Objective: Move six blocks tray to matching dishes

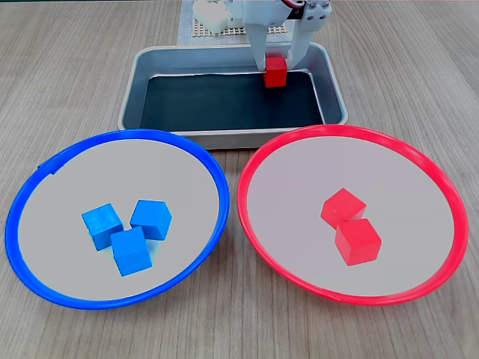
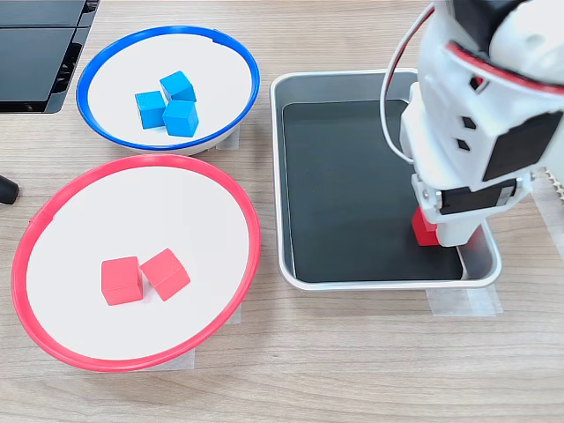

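Hidden: in a fixed view my own arm covers most of the red block (image 2: 424, 231) in the tray (image 2: 291, 176); just one corner of it shows, and my fingertips are out of sight there.
Cut off: the other fixed view crops my arm at the top edge, leaving the white fingers and the lower part of the gripper.
Pincer: my pincer (image 1: 278, 66) is closed onto the red block (image 1: 275, 72), one finger on each side of it.
Block in pincer: it is at the far right of the tray (image 1: 224, 136); I cannot tell whether it touches the black bottom.
Blue dish (image 1: 112, 217): near left on the worktop (image 1: 75, 75), holding three blue blocks (image 1: 135, 250) bunched together.
Red dish (image 1: 352, 217): near right, holding two red blocks (image 1: 358, 241) that touch.
Dark object: a black flat thing (image 2: 35, 53) is cut off at the far left corner in a fixed view.
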